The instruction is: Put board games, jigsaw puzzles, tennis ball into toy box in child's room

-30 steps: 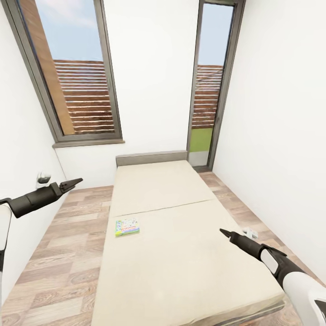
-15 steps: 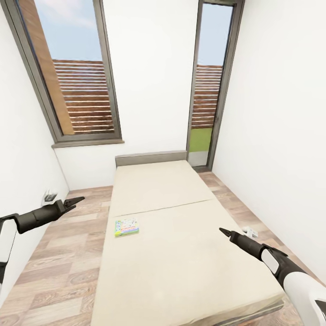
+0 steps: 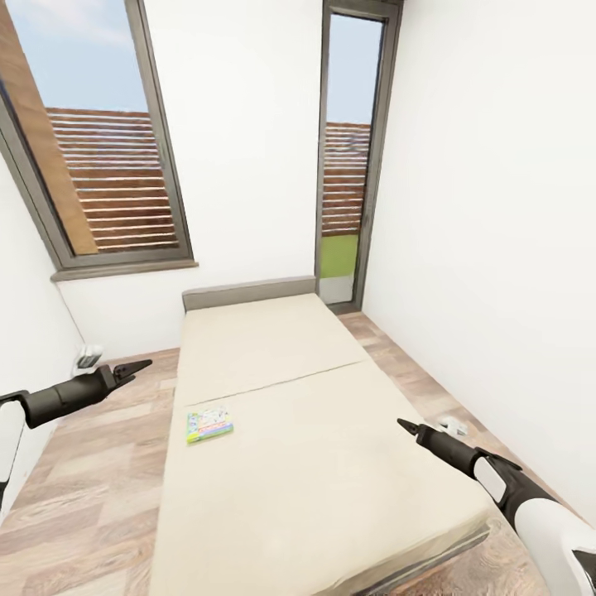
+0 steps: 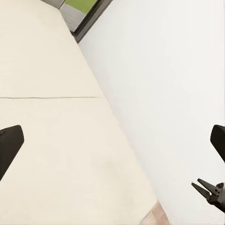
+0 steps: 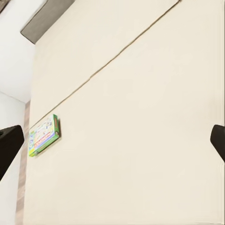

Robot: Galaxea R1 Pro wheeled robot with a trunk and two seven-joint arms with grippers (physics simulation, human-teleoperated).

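One board game, a small flat box with colourful cartoon art, lies near the left edge of the bed, about halfway along the beige mattress. In the right wrist view the same board game lies flat on the bed. My left gripper hangs open over the floor left of the bed, level with the game and apart from it. My right gripper is open above the bed's right side, holding nothing. The left wrist view catches the right gripper across the mattress.
White walls close in on both sides. A large window and a narrow glass door stand behind the grey headboard. Strips of wood floor run along both sides of the bed. Small white parts of my grippers show low by each wall.
My left arm has dipped slightly beside the bed. The whole picture has since shifted left, so the camera has turned right. The board game has not moved.
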